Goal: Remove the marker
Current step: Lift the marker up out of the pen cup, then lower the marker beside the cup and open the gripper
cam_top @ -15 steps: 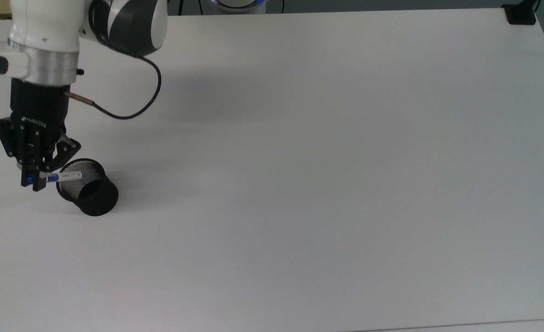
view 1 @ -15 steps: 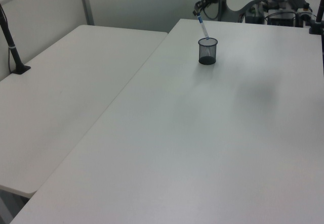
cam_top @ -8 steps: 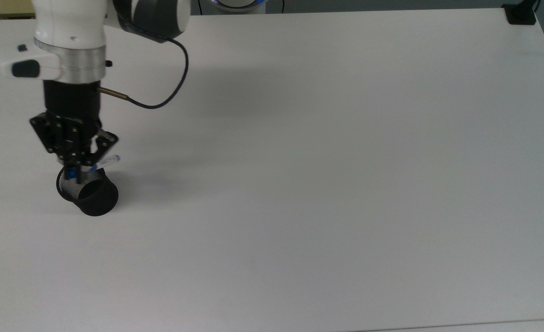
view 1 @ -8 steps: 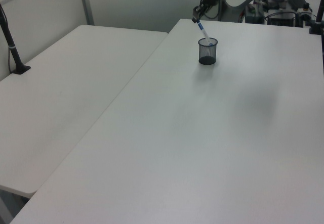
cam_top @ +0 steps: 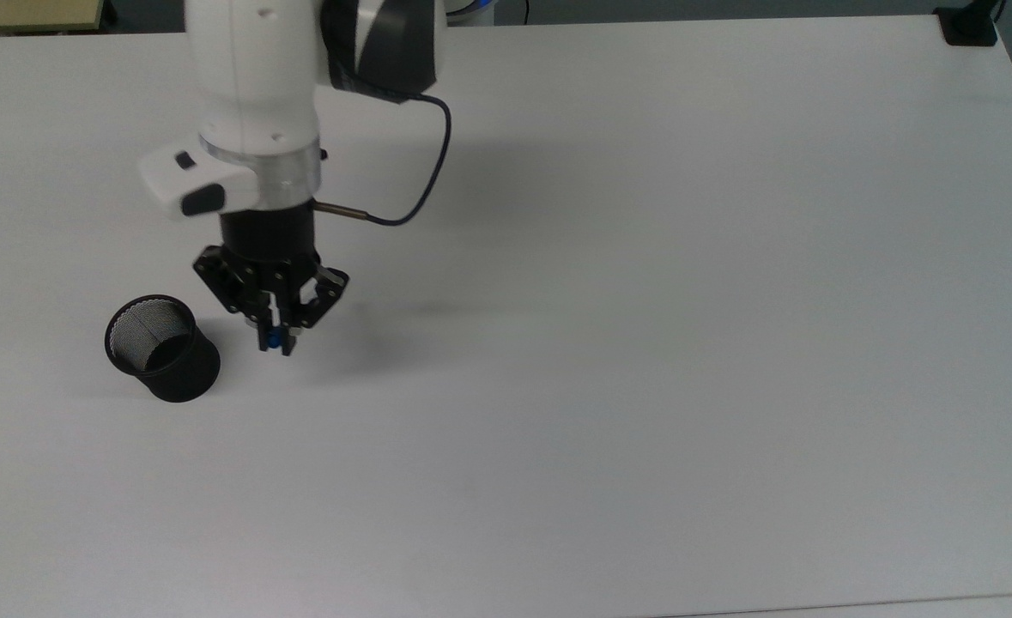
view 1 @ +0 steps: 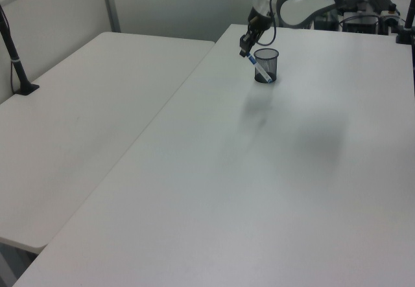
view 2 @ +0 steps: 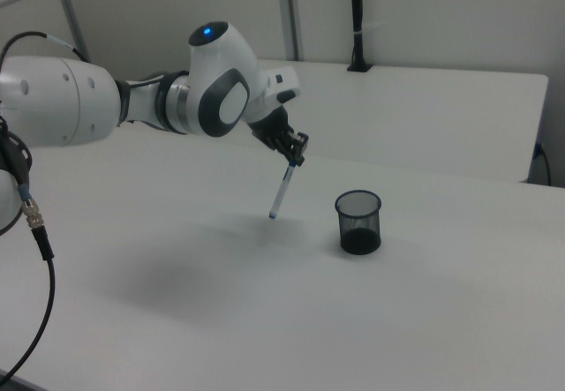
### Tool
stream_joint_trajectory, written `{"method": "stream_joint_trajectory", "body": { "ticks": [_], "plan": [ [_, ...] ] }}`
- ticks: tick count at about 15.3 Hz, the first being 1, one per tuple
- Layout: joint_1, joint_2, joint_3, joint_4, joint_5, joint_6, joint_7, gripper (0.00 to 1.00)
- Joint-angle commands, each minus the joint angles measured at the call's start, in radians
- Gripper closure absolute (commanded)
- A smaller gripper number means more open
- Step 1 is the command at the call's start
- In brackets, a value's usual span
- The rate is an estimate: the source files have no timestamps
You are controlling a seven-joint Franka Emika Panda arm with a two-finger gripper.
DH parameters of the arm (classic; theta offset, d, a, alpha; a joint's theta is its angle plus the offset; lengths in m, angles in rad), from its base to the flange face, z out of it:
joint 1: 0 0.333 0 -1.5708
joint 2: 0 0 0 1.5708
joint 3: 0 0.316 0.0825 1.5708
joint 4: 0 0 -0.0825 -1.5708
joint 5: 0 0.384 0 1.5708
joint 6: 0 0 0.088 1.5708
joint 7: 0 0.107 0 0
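Observation:
My gripper (cam_top: 275,342) (view 2: 297,161) (view 1: 246,49) is shut on the blue-capped top of the marker (view 2: 281,191) (view 1: 260,70). The slim white marker hangs tilted below the fingers, in the air above the table, its blue lower end off the surface. In the top view I see just its blue cap (cam_top: 274,342) between the fingertips. The black mesh cup (cam_top: 162,348) (view 2: 358,221) (view 1: 266,65) stands upright with nothing in it, to the top view's left of the gripper and apart from it.
The white table (cam_top: 643,343) stretches wide to the top view's right of the gripper. A second white table (view 1: 84,125) adjoins it at the left view's left. A black clamp post (cam_top: 969,26) sits at the top view's far right corner.
The gripper has lifted the marker out of the mesh cup and carried it toward the top view's right. The cup stayed in place.

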Motion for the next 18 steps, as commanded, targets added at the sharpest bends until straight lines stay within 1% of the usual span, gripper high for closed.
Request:
{"method": "stream_joint_trajectory", "body": {
  "ticks": [1,7,8,10,12,13,15,16,18],
  "plan": [
    [0.024,0.040,-0.010,-0.005,-0.007,-0.016,0.002,0.86],
    [0.043,0.076,-0.010,-0.020,-0.010,-0.016,0.002,0.86],
    [0.050,0.091,-0.010,-0.018,-0.012,-0.014,0.004,0.80],
    [0.050,0.109,-0.010,-0.018,-0.015,-0.003,0.004,0.73],
    [0.050,0.114,-0.010,-0.017,-0.016,0.000,0.003,0.68],
    [0.053,0.112,-0.010,-0.017,-0.019,0.000,0.004,0.67],
    [0.053,0.112,-0.010,-0.015,-0.019,-0.002,0.004,0.57],
    [0.055,0.108,-0.010,-0.012,-0.019,-0.006,0.007,0.48],
    [0.067,0.089,-0.012,-0.012,-0.019,-0.019,0.012,0.36]
  ]
}}
